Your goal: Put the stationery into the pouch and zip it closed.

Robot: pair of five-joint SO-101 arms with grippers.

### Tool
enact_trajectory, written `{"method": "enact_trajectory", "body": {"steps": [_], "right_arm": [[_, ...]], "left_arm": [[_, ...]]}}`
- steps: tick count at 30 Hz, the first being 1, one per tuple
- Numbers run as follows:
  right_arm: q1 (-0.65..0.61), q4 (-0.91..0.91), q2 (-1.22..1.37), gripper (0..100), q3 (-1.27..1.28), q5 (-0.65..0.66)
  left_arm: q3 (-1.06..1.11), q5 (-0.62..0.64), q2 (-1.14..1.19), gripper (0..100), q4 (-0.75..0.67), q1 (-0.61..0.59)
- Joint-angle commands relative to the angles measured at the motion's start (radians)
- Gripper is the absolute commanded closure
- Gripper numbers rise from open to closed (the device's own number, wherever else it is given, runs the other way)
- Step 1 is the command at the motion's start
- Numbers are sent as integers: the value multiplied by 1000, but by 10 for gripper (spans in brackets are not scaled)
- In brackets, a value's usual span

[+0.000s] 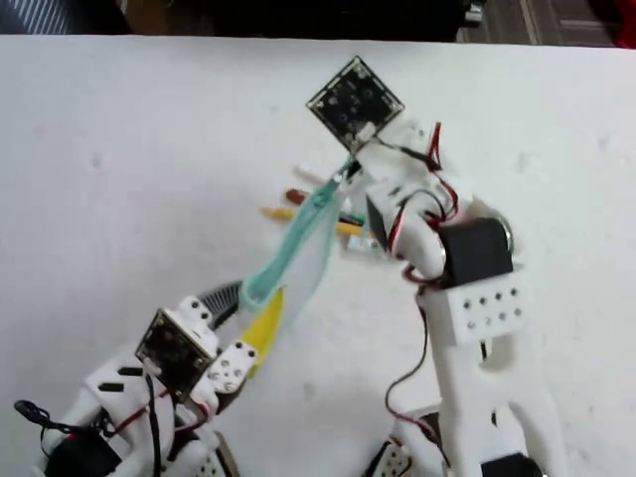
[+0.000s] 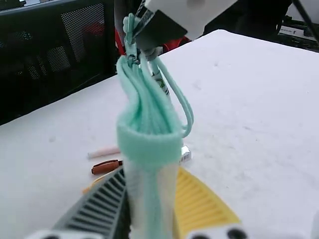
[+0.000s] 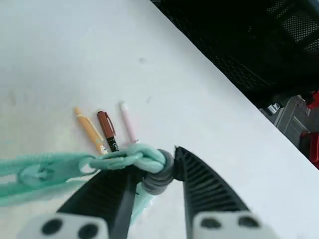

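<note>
From above, the pouch (image 1: 293, 248) hangs stretched between the two arms, lifted off the table (image 1: 149, 129). The left gripper (image 1: 248, 303) pinches its near end between a grey and a yellow jaw. The right gripper (image 1: 343, 179) holds the far end. The pens (image 1: 296, 196) lie loose on the table just beside that far end, so they are not yet packed.

From the left wrist, the pouch (image 2: 149, 129) runs straight out from the left gripper (image 2: 152, 172), whose jaws are clamped tight on the fabric. The right gripper (image 2: 144, 37) grasps the top end. The pens (image 2: 106, 167) lie beyond on the table (image 2: 249, 99).

From the right wrist, the right gripper (image 3: 159, 164) is closed narrowly on the grey pull (image 3: 157, 179) and the loop knotted at the end of the pouch (image 3: 45, 172). Three pens (image 3: 107, 130) lie side by side just past it.

I cannot tell whether the zip is open. The step looks like working the zip. To do it well, the left clamp should stay firm as an anchor. The right arm should draw the pull along the line of the zip, keeping the pouch taut and not twisting it.
</note>
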Motion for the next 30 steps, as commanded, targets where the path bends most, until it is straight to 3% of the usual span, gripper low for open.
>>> {"method": "enact_trajectory", "body": {"steps": [1,5,10,16,22,30], "right_arm": [[-91,101,-114,721,-52,-2],[-170,199,-255,739,-52,-2],[-171,288,-410,757,-46,72],[-8,291,-443,757,21,120],[162,45,-288,757,264,109],[156,-65,142,758,152,-46]], "left_arm": [[8,0,4,977,-23,-94],[8,5,4,977,-72,-242],[9,126,4,977,-117,-371],[11,135,4,976,-127,-400],[78,135,4,976,-199,-398],[138,141,4,976,-307,-433]]}}
